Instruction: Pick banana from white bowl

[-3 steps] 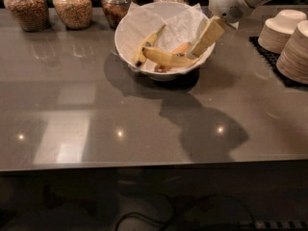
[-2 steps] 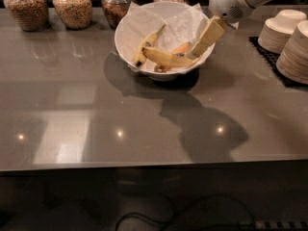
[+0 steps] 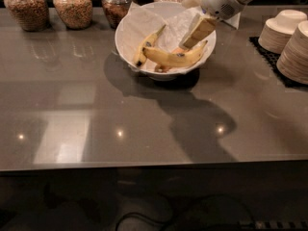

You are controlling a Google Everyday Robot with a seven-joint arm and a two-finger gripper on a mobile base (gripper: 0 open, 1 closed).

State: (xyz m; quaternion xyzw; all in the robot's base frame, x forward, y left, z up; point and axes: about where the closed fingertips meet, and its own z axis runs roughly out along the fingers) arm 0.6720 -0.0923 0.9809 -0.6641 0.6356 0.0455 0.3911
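Hanging inside white bowl (image 3: 120, 49), gripper (image 3: 188, 41) is just above banana (image 3: 175, 58).

The gripper (image 3: 189, 40) hangs inside the white bowl (image 3: 121, 44), entering from its right rear just above the banana (image 3: 175, 59). Jars (image 3: 72, 6) line the edge behind the bowl, and stacked bowls (image 3: 288, 42) stand well apart to the right. The counter (image 3: 144, 129) in front and to the left gives open passage.
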